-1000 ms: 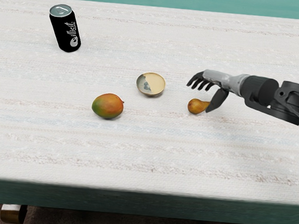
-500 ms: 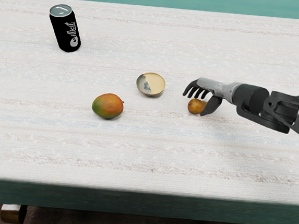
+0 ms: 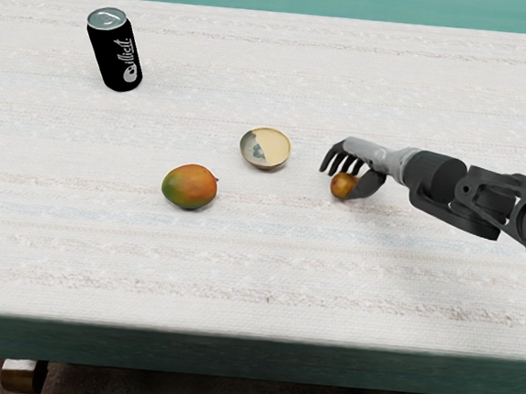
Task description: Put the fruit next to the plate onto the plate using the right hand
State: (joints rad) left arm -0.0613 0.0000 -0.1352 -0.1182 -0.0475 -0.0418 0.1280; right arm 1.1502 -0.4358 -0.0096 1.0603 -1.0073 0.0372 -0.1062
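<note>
A small orange-brown pear-like fruit [image 3: 341, 186] lies on the table just right of the small tan plate [image 3: 265, 148]. My right hand [image 3: 346, 175] reaches in from the right edge and hovers over the fruit. Its fingers [image 3: 334, 159] are spread above the fruit's top and left side. The thumb curves against the fruit's right side and hides part of it. The fingers have not closed round the fruit, which still rests on the table. The plate shows a grey patch inside. The left arm is out of view.
A red-green mango [image 3: 189, 186] lies left of and nearer than the plate. A black drink can [image 3: 116, 49] stands at the far left. The white table [image 3: 256, 279] ends at a teal front edge below.
My right hand has moved left and down over the fruit. Its thumb has curled in against the fruit's right side. The fruit's narrow end is now covered. The fruit has stayed in place.
</note>
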